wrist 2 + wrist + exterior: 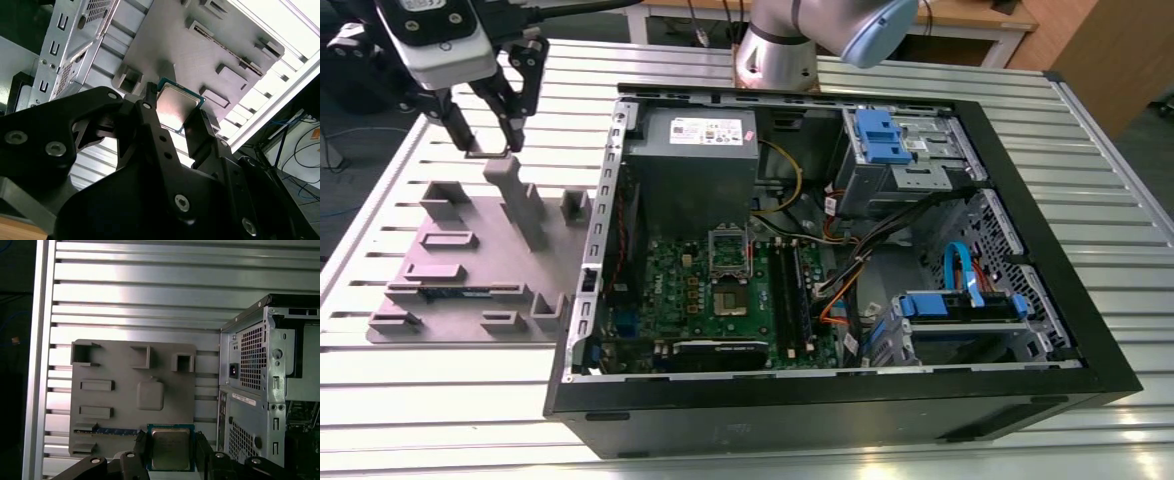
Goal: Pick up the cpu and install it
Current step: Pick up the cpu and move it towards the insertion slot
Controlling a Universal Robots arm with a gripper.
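cpu (170, 447): clamped by its edges in gripper (490, 142), over grey fixture (125, 405) edge. Handling: keep level, grip light, no twisting.

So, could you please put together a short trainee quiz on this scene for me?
1. True or false: the hand grips the cpu between its fingers.
2. Pick one. The hand is nearest to: A) the grey fixture tray; B) a cardboard box; C) a keyboard.
3. Fill in: the open computer case holds a green ____.

Key
1. True.
2. A.
3. motherboard.
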